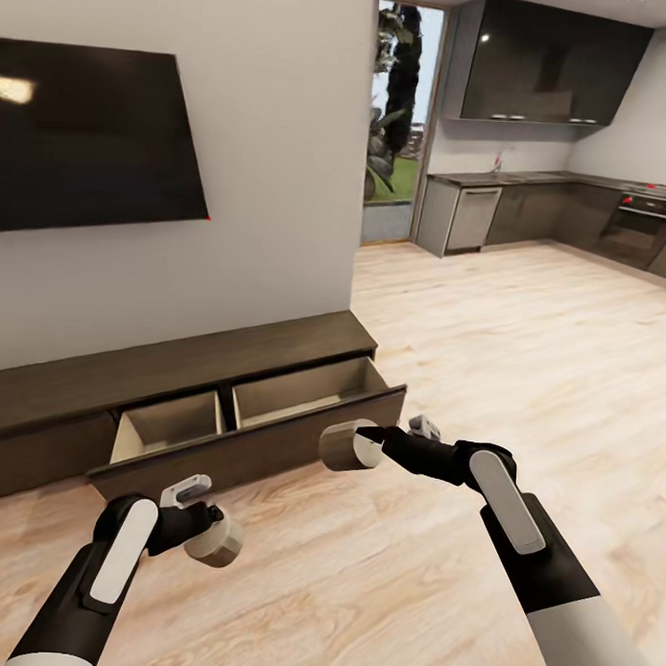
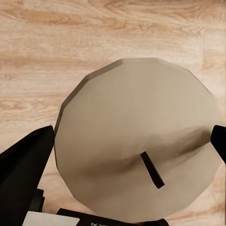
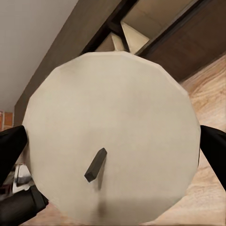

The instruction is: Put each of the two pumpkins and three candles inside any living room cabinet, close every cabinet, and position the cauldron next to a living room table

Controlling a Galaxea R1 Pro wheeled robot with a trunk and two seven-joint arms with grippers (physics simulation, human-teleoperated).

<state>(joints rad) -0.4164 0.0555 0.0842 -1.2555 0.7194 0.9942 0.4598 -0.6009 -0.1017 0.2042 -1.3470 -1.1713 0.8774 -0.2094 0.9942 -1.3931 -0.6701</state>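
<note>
Both arms up in front of the cabinet (image 1: 178, 366), each w/ a candle. Left gripper (image 1: 209, 532) is clamped on a stubby tan candle (image 1: 217, 540), held low over the wood-plank floor (image 1: 382, 565), short of the cabinet's front and below the left half of its open drawer (image 1: 253, 417). Left wrist cam: candle's flat top w/ dark wick (image 2: 152, 169) sits between the two black fingers (image 2: 23, 165), floor planks behind it. Right gripper (image 1: 363, 444) grips the second candle (image 1: 346, 446) by its sides, lying sideways, held just in front of the drawer's dark front panel, toward the cabinet's right end. Right wrist cam: pale round candle face w/ wick (image 3: 95, 165), black fingertips (image 3: 214, 146) pressed at either edge, cabinet top and the beige drawer compartments visible beyond. Drawer is pulled out, two pale compartments split by a divider, nothing to see inside either. Black TV (image 1: 90, 132) on the wall above the cabinet; grey kitchen units (image 1: 558, 211) well off past the cabinet's right end.
</note>
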